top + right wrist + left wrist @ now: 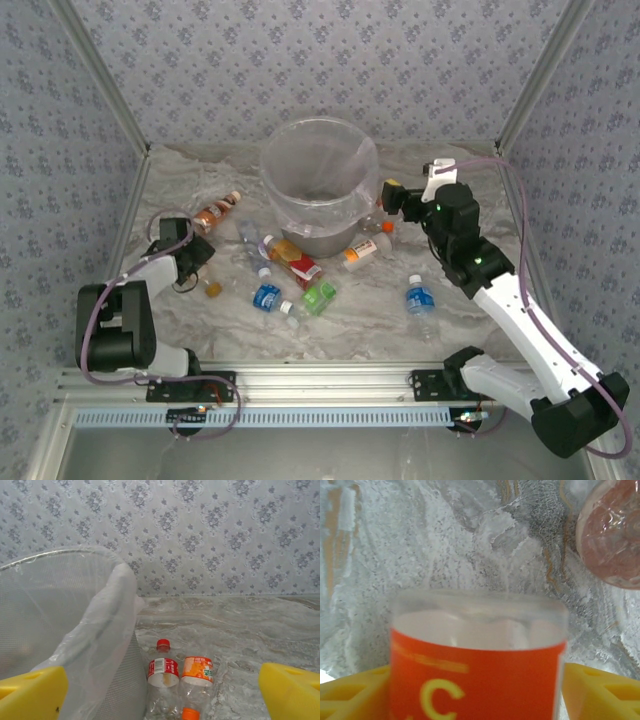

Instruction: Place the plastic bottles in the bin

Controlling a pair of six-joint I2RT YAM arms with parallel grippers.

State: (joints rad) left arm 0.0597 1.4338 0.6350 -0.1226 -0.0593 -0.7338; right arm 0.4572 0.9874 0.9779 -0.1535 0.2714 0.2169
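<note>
Bin (285,185) toward tabletop's far edge, plastic bottles (300,265) strewn before it. Overhead: right gripper (388,193) by bin's right rim, splayed wide, empty. Left wrist close-up: left gripper (477,692) mostly open around orange-labelled bottle (477,675); whether gripped, cannot tell.

1. Looks like a robot test booth in a lab.
2. Boxed in by patterned wall panels (300,60) set in bare metal frame posts (100,70).
3. Floored with a marble-look tabletop (360,325), with a left arm (118,325) and a right arm (500,290) bolted to a metal rail (320,381) at its near edge.
</note>
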